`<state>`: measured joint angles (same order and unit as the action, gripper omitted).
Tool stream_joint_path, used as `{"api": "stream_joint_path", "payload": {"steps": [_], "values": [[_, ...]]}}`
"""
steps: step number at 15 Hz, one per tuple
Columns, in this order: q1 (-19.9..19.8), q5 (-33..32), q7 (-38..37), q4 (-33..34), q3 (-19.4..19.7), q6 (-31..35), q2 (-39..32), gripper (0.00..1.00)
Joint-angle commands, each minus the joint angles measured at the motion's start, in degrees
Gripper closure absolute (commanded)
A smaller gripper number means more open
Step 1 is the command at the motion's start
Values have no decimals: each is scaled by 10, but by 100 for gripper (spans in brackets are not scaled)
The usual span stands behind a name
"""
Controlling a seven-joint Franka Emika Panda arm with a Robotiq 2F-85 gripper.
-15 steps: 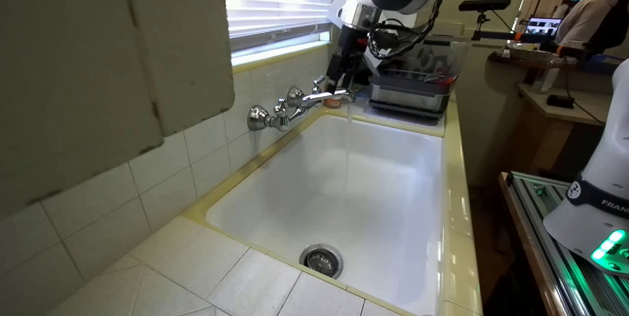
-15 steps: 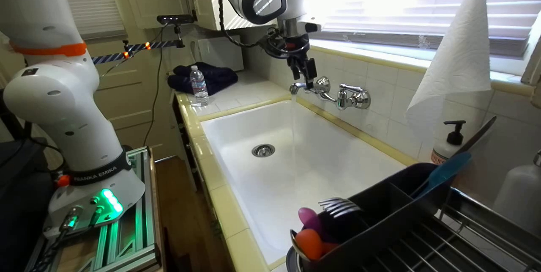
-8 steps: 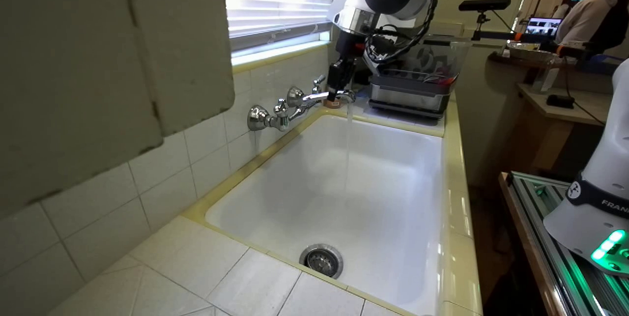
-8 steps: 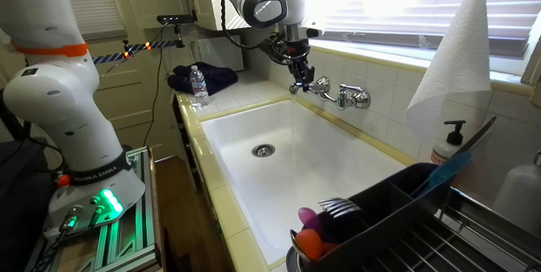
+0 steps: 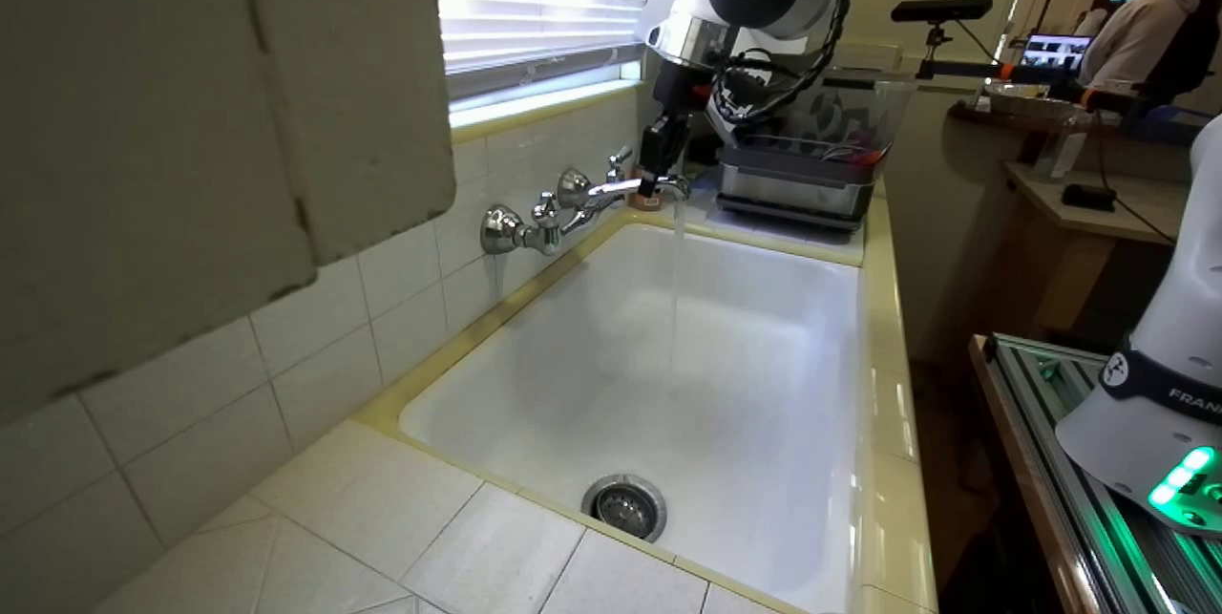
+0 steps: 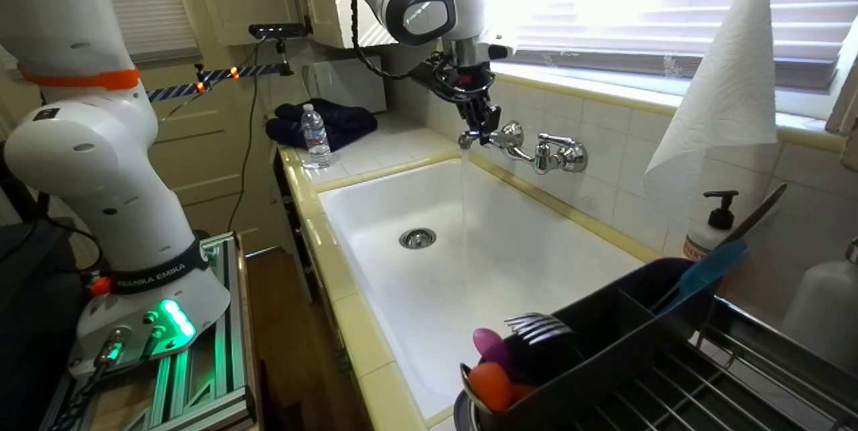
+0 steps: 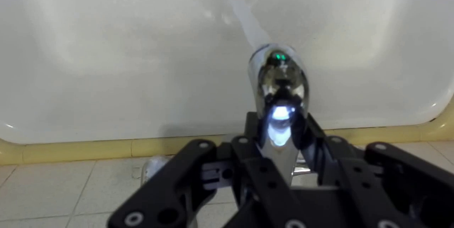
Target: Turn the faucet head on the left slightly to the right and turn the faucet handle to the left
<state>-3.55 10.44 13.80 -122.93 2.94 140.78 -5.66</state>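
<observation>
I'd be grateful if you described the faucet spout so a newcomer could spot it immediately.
Find the white sink, then the chrome faucet set on the tiled wall. The faucet spout is the long tube reaching over the sink. Unlike the slim faucet handle, it pours water and stands between the black fingers.

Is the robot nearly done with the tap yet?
Done: the gripper has reached the faucet head. In hand: it seems closed around that head, probably to turn it. Left, most likely: turning the faucet handle, which sits free of the gripper.
</observation>
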Motion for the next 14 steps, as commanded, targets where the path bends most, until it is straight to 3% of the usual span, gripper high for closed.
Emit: {"api": "stream_joint_path", "payload": {"steps": [1,14], "values": [[2,8,-12,11,-10,-2,-12,92],[26,-26,-150,69,-24,0,-75,92]]}}
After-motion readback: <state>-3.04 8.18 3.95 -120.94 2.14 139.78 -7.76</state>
